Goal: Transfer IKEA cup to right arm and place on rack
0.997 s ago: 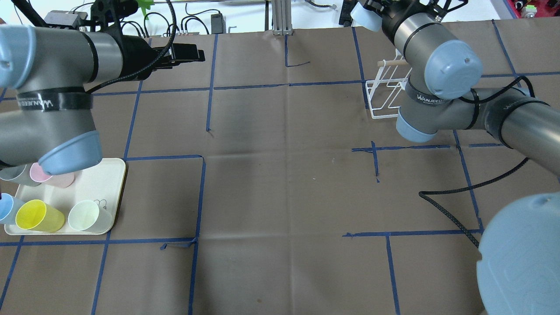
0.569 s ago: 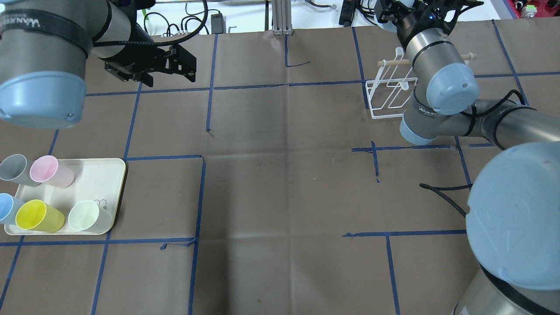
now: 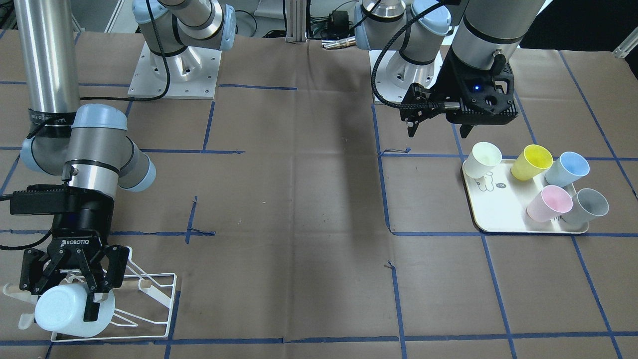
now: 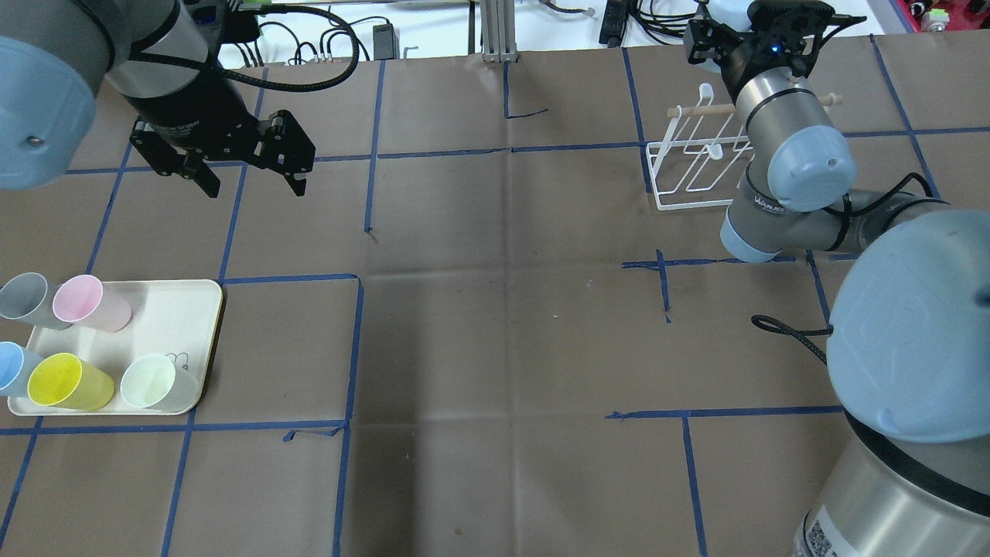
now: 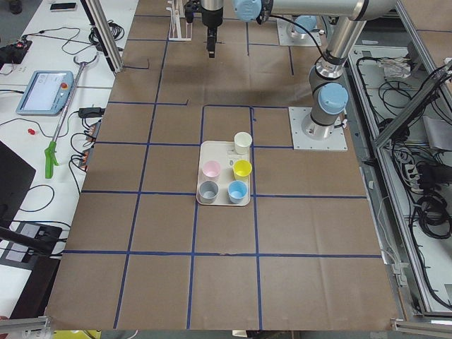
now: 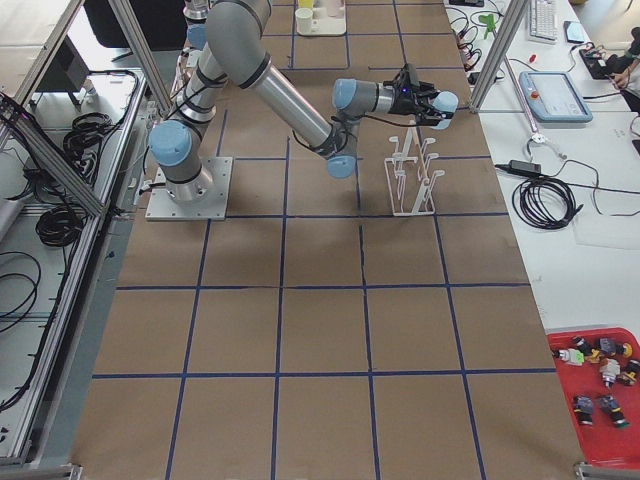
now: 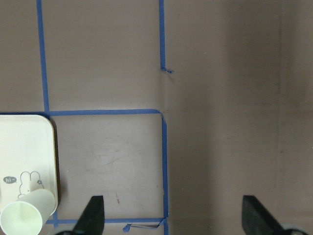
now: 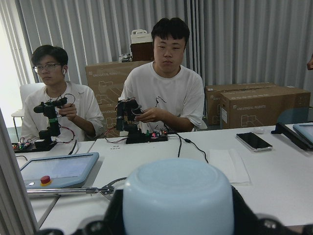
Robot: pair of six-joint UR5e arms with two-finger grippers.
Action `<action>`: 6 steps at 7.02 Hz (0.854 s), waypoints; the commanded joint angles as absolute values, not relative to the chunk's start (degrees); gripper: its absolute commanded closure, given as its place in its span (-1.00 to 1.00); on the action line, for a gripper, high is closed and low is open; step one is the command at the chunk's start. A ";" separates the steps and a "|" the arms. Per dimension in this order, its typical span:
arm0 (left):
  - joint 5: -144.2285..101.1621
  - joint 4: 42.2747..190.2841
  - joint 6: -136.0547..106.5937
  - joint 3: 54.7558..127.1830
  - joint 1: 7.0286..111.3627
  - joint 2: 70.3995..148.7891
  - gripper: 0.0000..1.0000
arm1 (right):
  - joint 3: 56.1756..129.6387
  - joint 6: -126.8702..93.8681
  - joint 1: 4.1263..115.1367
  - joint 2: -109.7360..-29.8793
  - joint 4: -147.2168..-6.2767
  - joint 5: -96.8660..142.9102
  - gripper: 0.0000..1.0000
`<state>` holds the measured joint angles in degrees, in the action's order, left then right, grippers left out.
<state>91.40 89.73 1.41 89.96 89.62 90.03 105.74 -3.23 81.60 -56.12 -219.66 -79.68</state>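
Note:
My right gripper [image 3: 70,294] is shut on the pale blue IKEA cup [image 3: 74,310], which it holds over the far end of the white wire rack [image 3: 158,295], base turned away from the robot. I cannot tell whether the cup touches a prong. The right wrist view shows the cup's base [image 8: 178,198] between the fingers. From overhead, the right arm's wrist [image 4: 773,46] covers the cup behind the rack [image 4: 687,172]. My left gripper [image 4: 257,184] hangs open and empty, pointing down over bare paper beyond the tray; the left wrist view shows its fingers [image 7: 93,215] wide apart.
A cream tray [image 4: 179,308] at the front left holds several upright cups: grey, pink [image 4: 89,302], blue, yellow [image 4: 68,381] and pale green [image 4: 157,382]. A black cable [image 4: 789,334] lies on the table at the right. Two people sit at a desk [image 8: 254,166] beyond the rack.
The left gripper swung back from the table's far side toward the tray and now points down, still open. The right arm carried the cup rightward to the rack's far end.

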 commanded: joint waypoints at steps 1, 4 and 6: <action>91.32 89.91 1.49 91.14 89.56 89.39 -0.98 | 105.82 -2.90 81.47 -53.97 -219.64 -79.54 0.46; 91.67 90.70 2.55 92.28 88.60 88.69 -0.98 | 105.64 -2.90 81.30 -52.56 -219.55 -79.54 0.46; 91.41 90.18 9.45 100.50 80.13 83.36 -0.97 | 105.82 -2.90 81.21 -51.69 -219.64 -79.54 0.46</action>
<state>91.56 90.49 5.31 95.73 85.37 86.57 105.76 -2.90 81.28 -52.35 -219.58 -79.54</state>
